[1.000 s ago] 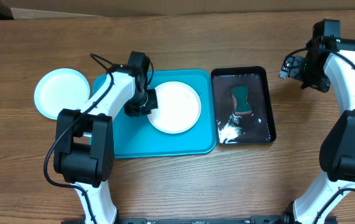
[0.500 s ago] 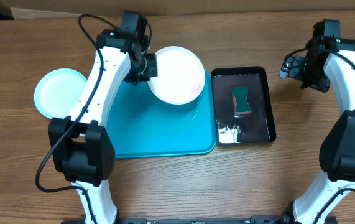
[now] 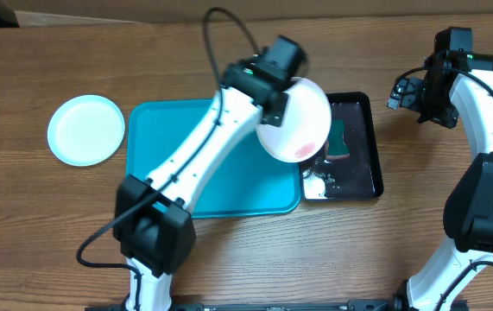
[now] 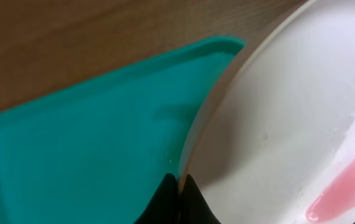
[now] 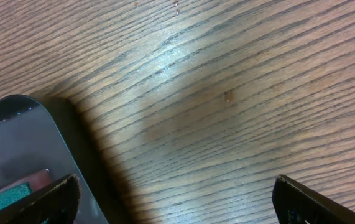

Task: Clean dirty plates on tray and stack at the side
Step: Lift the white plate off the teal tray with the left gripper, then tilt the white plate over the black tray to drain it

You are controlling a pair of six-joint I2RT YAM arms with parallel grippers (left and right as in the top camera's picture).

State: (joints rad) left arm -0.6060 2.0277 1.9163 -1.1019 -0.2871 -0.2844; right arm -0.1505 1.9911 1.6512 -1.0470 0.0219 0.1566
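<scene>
My left gripper (image 3: 271, 113) is shut on the rim of a white plate (image 3: 302, 117), holding it tilted in the air over the right edge of the turquoise tray (image 3: 186, 164) and the left part of the black tray. In the left wrist view the closed fingertips (image 4: 178, 185) pinch the plate (image 4: 289, 112) edge, and pink liquid (image 4: 345, 186) pools at its low side. The tray (image 4: 71, 143) lies below with nothing on it. A second, pale plate (image 3: 86, 130) lies on the table left of the tray. My right gripper (image 3: 401, 93) hangs open right of the black tray.
A glossy black tray (image 3: 374, 147) holding water and a teal sponge (image 3: 339, 142) sits just right of the turquoise tray. In the right wrist view its corner (image 5: 15, 143) and the sponge (image 5: 6, 193) show at the lower left, beside bare wooden table (image 5: 227, 93).
My left arm lifted the white plate off the turquoise tray and carried it to the right, now tilted over the black tray's left side. The right arm stayed still.
</scene>
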